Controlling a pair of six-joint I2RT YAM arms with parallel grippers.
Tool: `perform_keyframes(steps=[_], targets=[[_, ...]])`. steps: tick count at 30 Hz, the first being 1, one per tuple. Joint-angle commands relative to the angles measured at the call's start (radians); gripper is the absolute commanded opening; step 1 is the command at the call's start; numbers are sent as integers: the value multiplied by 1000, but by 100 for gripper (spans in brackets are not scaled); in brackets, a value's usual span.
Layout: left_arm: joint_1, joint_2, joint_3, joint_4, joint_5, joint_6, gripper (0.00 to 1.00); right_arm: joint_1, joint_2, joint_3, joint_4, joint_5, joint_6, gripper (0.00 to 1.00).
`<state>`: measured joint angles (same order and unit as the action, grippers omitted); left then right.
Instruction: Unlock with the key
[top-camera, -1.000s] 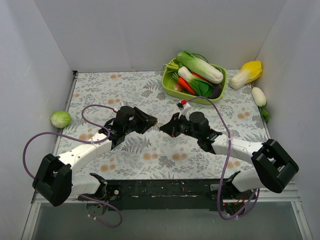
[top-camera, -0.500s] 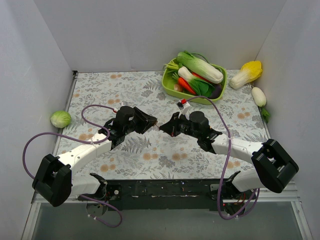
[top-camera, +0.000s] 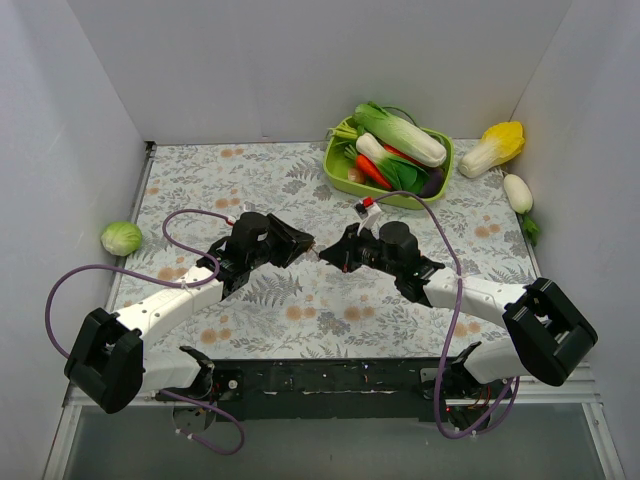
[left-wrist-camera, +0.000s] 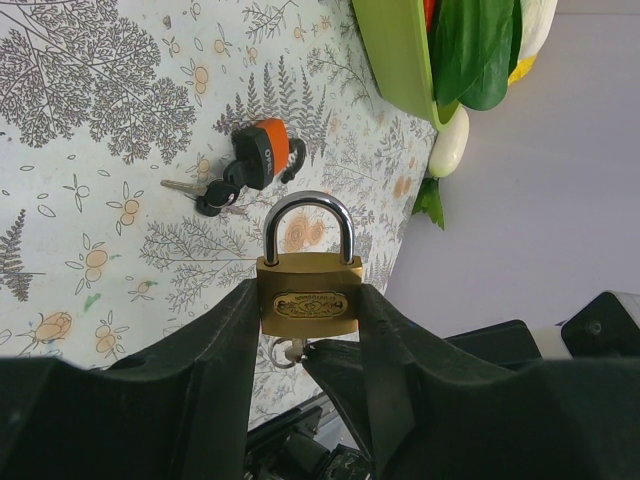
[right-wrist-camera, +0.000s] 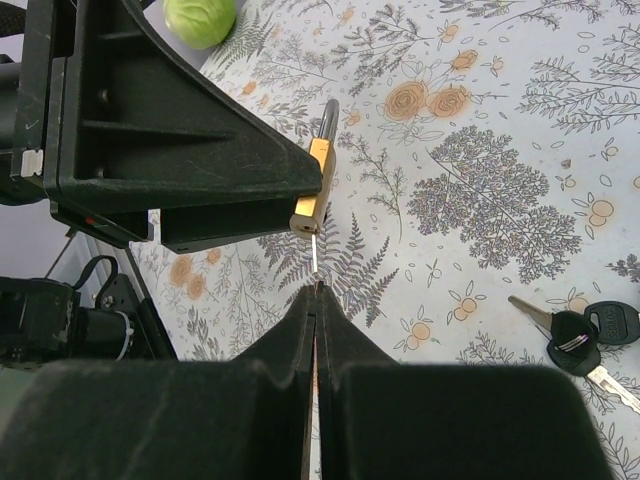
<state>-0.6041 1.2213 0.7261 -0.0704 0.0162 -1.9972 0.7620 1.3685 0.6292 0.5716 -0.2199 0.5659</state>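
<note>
1. Left gripper (left-wrist-camera: 310, 318): the jaws are clamped on the two narrow sides of a brass padlock (left-wrist-camera: 309, 285). The shackle (left-wrist-camera: 309, 225) is seated in the body and points away from the wrist.

2. Right gripper (right-wrist-camera: 315, 292): the jaws are pressed together on the key (right-wrist-camera: 314, 258). I see only its thin silver blade sticking out past the fingertips; the head is hidden between them.

3. Alignment: from the right wrist view, the blade runs straight to the underside of the padlock, and its tip sits at the keyhole end. I cannot tell whether it has gone in.

4. Position: in the overhead view, both grippers meet nose to nose above the middle of the worktop (top-camera: 200, 180), with the padlock held off the surface.

5. Other items: an orange padlock (left-wrist-camera: 262, 150) lies on the worktop with a bunch of keys (left-wrist-camera: 205, 193) touching it. A green tray (top-camera: 345, 180) of vegetables stands at the far side. A small green cabbage (top-camera: 121, 237) lies by the left wall.
</note>
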Motion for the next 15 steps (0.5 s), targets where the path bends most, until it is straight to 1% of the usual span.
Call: perform_keyframes(steps=[1,15], targets=[[-2,-29,-7,26,-2,-5,0,-6,-20,50,25,-7,-4,1],[0,-31,-10,32,-4,-6,0,-10,-3,53,37,-7,3,1]])
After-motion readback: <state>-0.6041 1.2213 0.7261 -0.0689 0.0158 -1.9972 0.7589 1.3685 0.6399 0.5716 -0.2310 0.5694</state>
